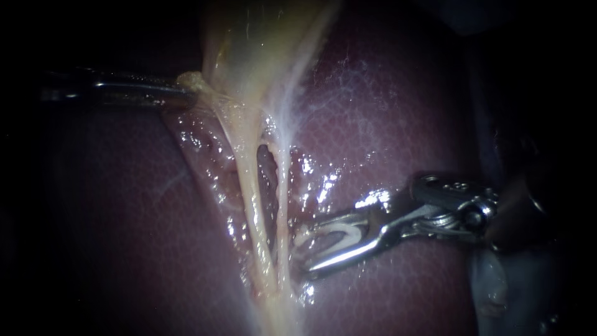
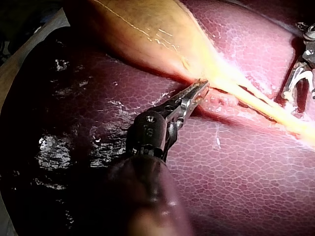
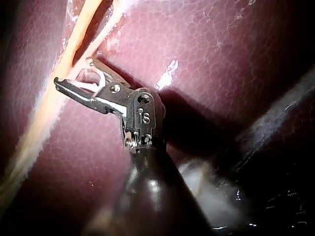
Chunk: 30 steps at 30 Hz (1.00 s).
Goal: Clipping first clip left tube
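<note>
The yellowish gallbladder [image 1: 255, 43] narrows downward into two pale tubes, the left tube [image 1: 249, 186] and the right tube [image 1: 283, 186], with a dark slit between them. My left instrument [image 1: 189, 84] comes in from the left, its jaws shut on the gallbladder's lower edge, also seen in the left wrist view [image 2: 201, 88]. My right instrument [image 1: 301, 255] lies to the right of the tubes. Its jaws stand wide apart and hold a white clip [image 1: 336, 236] between them. Their tips reach the right tube's side [image 3: 73, 71]. Whether a tube lies inside the clip I cannot tell.
The dark red liver [image 1: 385, 112] lies under and around everything, wet and shiny near the tubes. A thin whitish membrane [image 1: 311, 93] spreads from the gallbladder over the liver. A pale lump [image 1: 491, 280] shows below the right instrument's shaft.
</note>
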Each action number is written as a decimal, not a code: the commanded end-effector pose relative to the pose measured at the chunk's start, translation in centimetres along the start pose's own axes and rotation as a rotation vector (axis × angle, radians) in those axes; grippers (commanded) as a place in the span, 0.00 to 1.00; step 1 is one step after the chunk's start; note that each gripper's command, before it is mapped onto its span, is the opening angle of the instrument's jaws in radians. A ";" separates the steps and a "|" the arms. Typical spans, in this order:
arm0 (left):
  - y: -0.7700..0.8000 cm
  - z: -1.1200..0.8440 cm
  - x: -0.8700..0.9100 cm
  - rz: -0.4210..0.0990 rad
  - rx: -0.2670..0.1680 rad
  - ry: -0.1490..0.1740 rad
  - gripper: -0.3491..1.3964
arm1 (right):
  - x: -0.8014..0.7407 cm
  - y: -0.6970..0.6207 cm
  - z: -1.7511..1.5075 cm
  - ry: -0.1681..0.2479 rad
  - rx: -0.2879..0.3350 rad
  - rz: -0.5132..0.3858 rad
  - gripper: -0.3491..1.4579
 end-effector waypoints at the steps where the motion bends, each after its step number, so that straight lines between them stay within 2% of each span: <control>1: 0.00 0.00 0.00 0.000 0.000 0.000 0.00 | 0.02 -0.02 0.00 -0.002 -0.001 -0.005 0.47; 7: 0.00 0.00 0.00 0.000 0.000 0.000 0.00 | 0.16 -0.10 -0.01 0.034 0.022 -0.002 0.47; 12: 0.00 0.01 0.00 0.000 0.000 0.000 0.00 | 0.24 -0.09 0.05 0.060 0.040 -0.004 0.47; 17: 0.00 0.01 0.00 0.000 0.000 0.000 0.00 | 0.21 -0.01 0.16 0.065 0.044 -0.008 0.47; 22: 0.00 0.01 0.00 0.000 -0.001 0.000 0.00 | 0.12 0.10 0.23 0.061 0.044 -0.014 0.47; 25: 0.00 0.01 0.00 0.000 -0.001 0.000 0.00 | 0.05 0.18 0.26 0.058 0.044 -0.019 0.47; 30: 0.00 0.02 0.00 0.000 -0.001 0.000 0.00 | -0.05 0.38 0.32 0.054 0.041 -0.032 0.47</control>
